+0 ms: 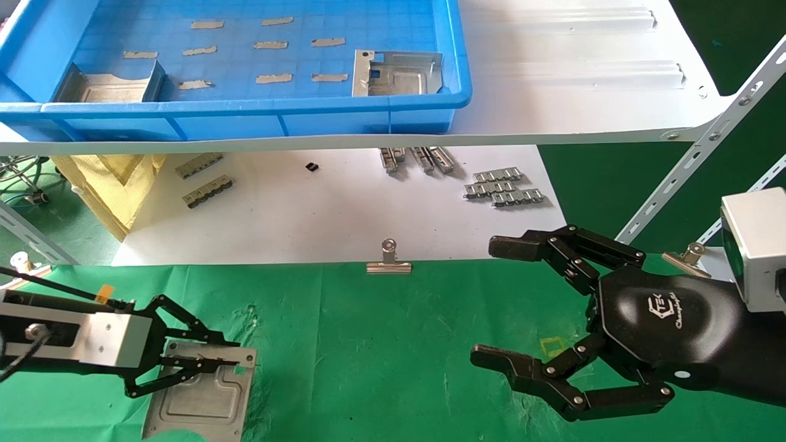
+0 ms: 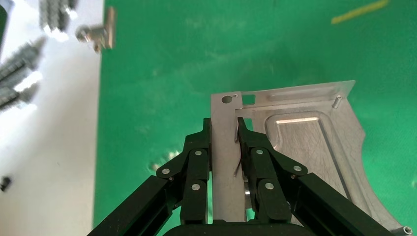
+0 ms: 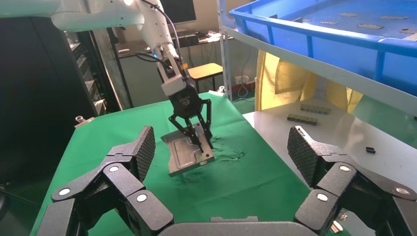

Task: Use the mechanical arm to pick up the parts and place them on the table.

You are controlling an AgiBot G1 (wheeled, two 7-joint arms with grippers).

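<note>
Head view, L to R: left gripper [image 1: 236,355] sits low over the green table [image 1: 393,344], its thin black fingers clamped on the far edge strip of a silver part [image 1: 202,402] — the plate looks tilted, one edge on the cloth. Up on the white shelf [image 1: 552,73], a blue bin [image 1: 393,113] holds two more parts [image 1: 396,73]. Right gripper [image 1: 500,307] hovers over the table's R side, fingers spread wide apart, holding nothing.
</note>
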